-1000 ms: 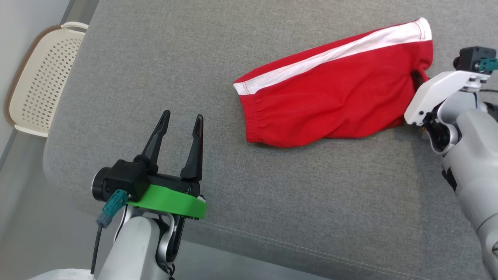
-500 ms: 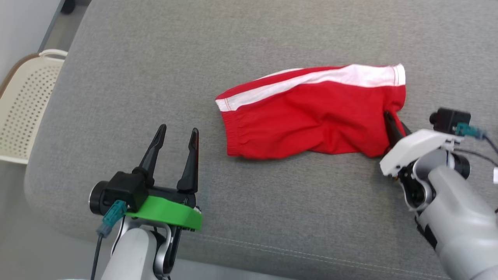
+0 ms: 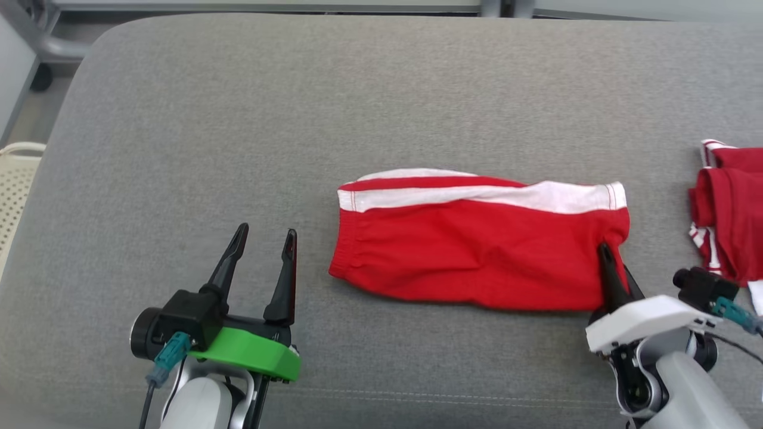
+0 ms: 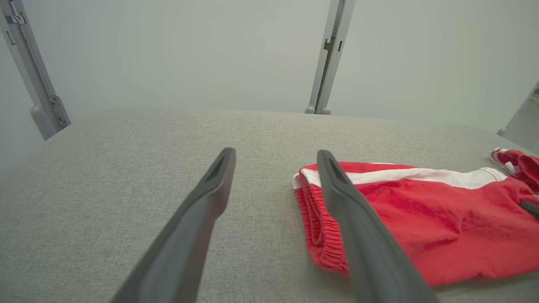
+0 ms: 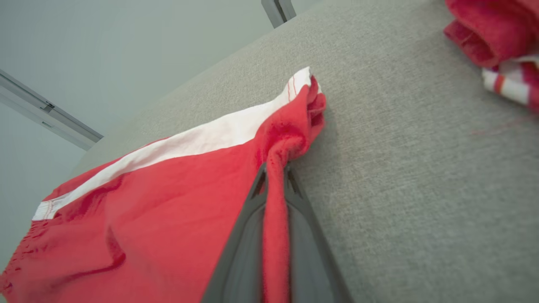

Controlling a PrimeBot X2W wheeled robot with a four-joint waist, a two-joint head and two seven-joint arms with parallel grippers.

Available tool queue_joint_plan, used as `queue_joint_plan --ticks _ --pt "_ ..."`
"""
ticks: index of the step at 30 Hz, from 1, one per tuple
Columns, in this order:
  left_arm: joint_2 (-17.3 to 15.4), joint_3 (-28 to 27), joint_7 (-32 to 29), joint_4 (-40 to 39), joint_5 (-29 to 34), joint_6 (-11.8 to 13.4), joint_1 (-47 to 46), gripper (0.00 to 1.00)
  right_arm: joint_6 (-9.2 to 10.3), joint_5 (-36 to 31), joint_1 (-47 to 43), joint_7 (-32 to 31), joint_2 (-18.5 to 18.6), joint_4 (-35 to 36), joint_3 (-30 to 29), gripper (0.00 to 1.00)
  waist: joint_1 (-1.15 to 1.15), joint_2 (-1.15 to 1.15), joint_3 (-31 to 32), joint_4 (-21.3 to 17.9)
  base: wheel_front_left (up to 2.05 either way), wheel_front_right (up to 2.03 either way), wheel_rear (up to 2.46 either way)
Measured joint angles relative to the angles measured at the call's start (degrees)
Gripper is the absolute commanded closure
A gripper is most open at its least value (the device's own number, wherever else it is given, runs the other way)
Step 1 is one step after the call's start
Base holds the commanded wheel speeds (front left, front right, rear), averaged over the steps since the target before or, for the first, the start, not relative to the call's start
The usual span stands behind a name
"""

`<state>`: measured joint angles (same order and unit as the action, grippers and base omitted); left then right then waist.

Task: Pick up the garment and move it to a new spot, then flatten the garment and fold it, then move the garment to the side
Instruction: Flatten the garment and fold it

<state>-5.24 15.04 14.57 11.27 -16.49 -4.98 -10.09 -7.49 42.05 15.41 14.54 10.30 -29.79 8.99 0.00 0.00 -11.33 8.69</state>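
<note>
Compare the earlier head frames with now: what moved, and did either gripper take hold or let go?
The right gripper, still shut on the leg hem of the red shorts, drew that end toward the robot, so they swung from slanted to roughly level on the grey cushion. The head camera also turned, bringing a second red garment into view. The left gripper stayed open, clear of the shorts.

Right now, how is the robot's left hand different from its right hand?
The left hand, on a green mount, is open and empty, apart from the cloth. The right hand, on a white mount, is shut on the red shorts with a white stripe. Both have long dark fingers.
</note>
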Motion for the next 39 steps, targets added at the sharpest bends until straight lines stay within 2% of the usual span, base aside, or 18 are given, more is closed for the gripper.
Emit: queue_joint_plan --ticks 8,15,20,27,32,39 --pt "-1.0 0.0 -1.3 -1.6 -0.1 0.7 1.3 0.00 0.00 -7.1 -3.5 -1.3 -2.2 3.4 -5.6 1.00 0.00 0.00 1.9 -3.3 0.00 0.00 0.00" --pt "-1.4 0.0 -1.9 -2.4 -0.5 1.0 1.3 0.00 0.00 -11.7 -3.0 -1.3 -4.0 6.7 -6.0 1.00 0.00 0.00 2.4 -3.9 0.00 0.00 0.00" --pt "-1.5 0.0 -2.2 -3.2 -0.8 1.3 1.3 0.00 0.01 -16.5 -1.6 -0.8 -5.7 12.5 0.9 1.00 0.00 0.00 2.2 -3.9 0.00 0.00 0.00" --pt "-1.5 0.8 -2.4 -3.3 -1.0 1.3 1.1 0.00 0.01 -15.1 1.8 -1.3 -7.3 15.1 13.4 1.00 0.00 0.00 2.0 -2.7 0.00 0.00 0.00" --pt "-1.4 1.5 -2.4 -3.3 -1.2 1.3 0.7 0.00 0.01 -10.0 5.0 -1.0 -7.5 12.2 20.4 1.00 0.00 0.00 1.9 -0.9 0.00 0.00 0.00" --pt "-0.9 2.5 -2.2 -2.7 -1.4 1.3 0.0 0.00 0.01 -5.0 9.5 0.0 -7.5 3.9 25.8 1.00 0.00 0.00 1.5 2.1 0.00 0.00 0.00"
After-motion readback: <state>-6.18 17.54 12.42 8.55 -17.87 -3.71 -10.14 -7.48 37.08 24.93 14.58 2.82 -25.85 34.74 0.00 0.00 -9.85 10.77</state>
